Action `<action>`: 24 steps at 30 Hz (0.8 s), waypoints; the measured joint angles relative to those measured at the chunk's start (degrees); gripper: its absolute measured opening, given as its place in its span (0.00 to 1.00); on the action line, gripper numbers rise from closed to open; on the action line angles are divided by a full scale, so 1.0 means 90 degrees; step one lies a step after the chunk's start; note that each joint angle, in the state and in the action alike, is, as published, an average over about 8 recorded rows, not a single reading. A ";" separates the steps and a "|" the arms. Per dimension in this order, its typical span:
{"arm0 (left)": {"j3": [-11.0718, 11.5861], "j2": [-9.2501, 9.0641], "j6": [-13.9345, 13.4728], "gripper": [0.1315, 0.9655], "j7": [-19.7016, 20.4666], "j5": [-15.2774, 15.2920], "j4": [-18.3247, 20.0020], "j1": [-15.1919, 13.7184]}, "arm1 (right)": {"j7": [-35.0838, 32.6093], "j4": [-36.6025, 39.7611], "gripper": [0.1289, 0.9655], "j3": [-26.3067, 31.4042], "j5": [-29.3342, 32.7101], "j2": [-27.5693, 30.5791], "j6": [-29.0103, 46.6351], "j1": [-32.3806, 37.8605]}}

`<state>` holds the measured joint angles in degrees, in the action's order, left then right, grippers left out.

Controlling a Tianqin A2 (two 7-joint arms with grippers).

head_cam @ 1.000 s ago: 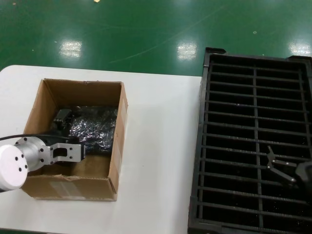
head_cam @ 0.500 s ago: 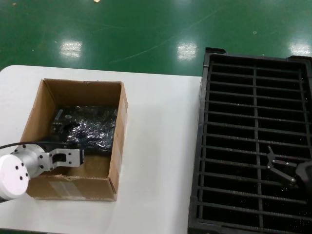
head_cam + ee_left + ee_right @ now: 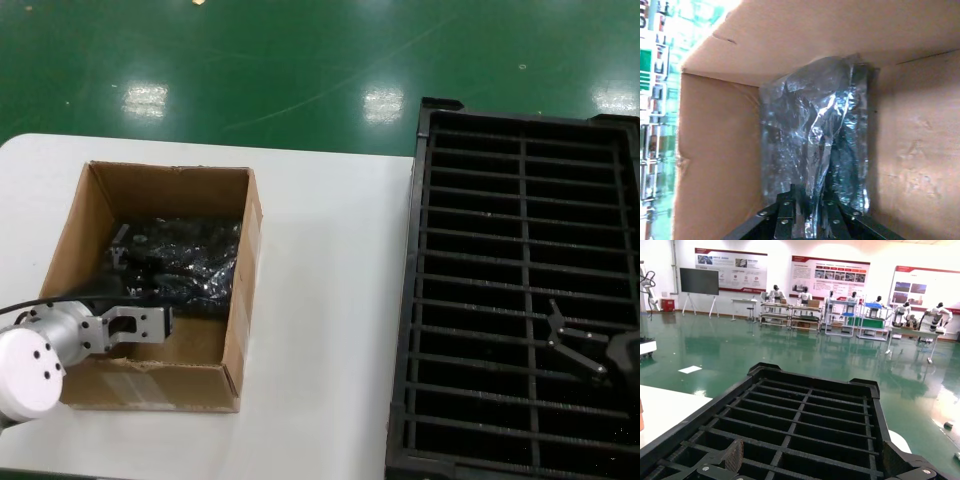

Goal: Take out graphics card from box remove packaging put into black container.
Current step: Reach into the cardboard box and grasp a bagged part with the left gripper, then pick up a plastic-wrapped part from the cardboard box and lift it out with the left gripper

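Note:
The brown cardboard box (image 3: 245, 260) stands on the left of the white table. Inside it lies the crinkled silvery packaging (image 3: 190, 262), and the graphics card is hidden in it. My left gripper (image 3: 140, 300) reaches into the box from the left side. In the left wrist view the left gripper (image 3: 812, 197) is shut on a raised fold of the packaging (image 3: 815, 140). The black container (image 3: 520, 180) fills the right side. My right gripper (image 3: 575, 345) hovers open over its near slots. In the right wrist view the right gripper (image 3: 815, 465) holds nothing above the black container (image 3: 805, 405).
A bare strip of white table (image 3: 330, 300) separates the box from the container. Green floor (image 3: 300, 70) lies beyond the table's far edge. The box walls (image 3: 715, 160) stand close on both sides of my left fingers (image 3: 785, 215).
My left arm has moved only slightly at the box. The packaging has shifted with it and shows a different crumpled face. The right arm has stayed still.

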<state>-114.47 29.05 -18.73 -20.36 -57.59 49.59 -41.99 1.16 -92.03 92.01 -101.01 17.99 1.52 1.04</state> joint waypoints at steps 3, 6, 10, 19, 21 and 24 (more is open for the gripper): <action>0.0120 0.0019 0.0026 0.14 0.0046 0.0132 0.0192 0.0094 | 0.0000 0.0000 1.00 0.0000 0.0000 0.0000 0.0000 0.0000; 0.0279 0.0050 0.0005 0.09 0.0137 0.0312 0.0449 0.0225 | 0.0000 0.0000 1.00 0.0000 0.0000 0.0000 0.0000 0.0000; 0.0530 0.0089 -0.0045 0.05 0.0267 0.0582 0.0835 0.0443 | 0.0000 0.0000 1.00 0.0000 0.0000 0.0000 0.0000 0.0000; 0.1187 0.0175 -0.0270 0.01 0.0593 0.1018 0.1917 0.1032 | 0.0000 0.0000 1.00 0.0000 0.0000 0.0000 0.0000 0.0000; 0.1360 0.0189 -0.0318 0.01 0.0660 0.1112 0.2169 0.1151 | 0.0000 0.0000 1.00 0.0000 0.0000 0.0000 0.0000 0.0000; 0.1656 0.0176 -0.0365 0.01 0.0745 0.1289 0.2541 0.1317 | 0.0000 0.0000 1.00 0.0000 0.0000 0.0000 0.0000 0.0000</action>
<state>-99.57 30.64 -22.02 -13.66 -45.99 72.46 -30.14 1.16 -92.03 92.01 -101.01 17.99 1.52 1.04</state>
